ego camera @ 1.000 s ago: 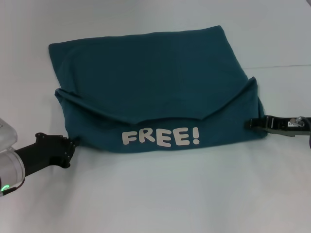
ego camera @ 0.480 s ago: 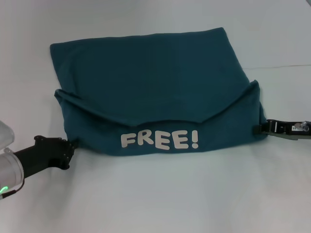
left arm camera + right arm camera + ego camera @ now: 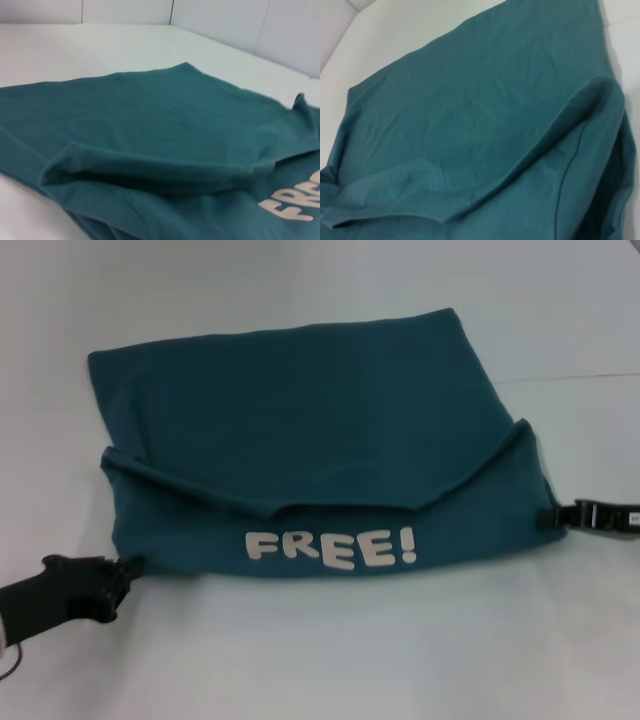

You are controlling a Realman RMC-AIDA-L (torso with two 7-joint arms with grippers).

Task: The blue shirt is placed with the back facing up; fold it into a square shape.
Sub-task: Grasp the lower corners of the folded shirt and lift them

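Blue shirt [image 3: 300, 430] part-folded, "FREE!" print [image 3: 330, 547] showing — left pincer [image 3: 122, 568], right pincer [image 3: 552, 517] at its corners, grip indiscernible

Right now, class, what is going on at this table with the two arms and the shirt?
A two-armed robot is folding a dark teal-blue soft fabric shirt with white "FREE!" lettering on a white table. The near part is already folded over, printed side up. The left gripper sits at the shirt's near left corner and the right gripper at its near right edge, each touching the cloth. The fold is not yet a square.
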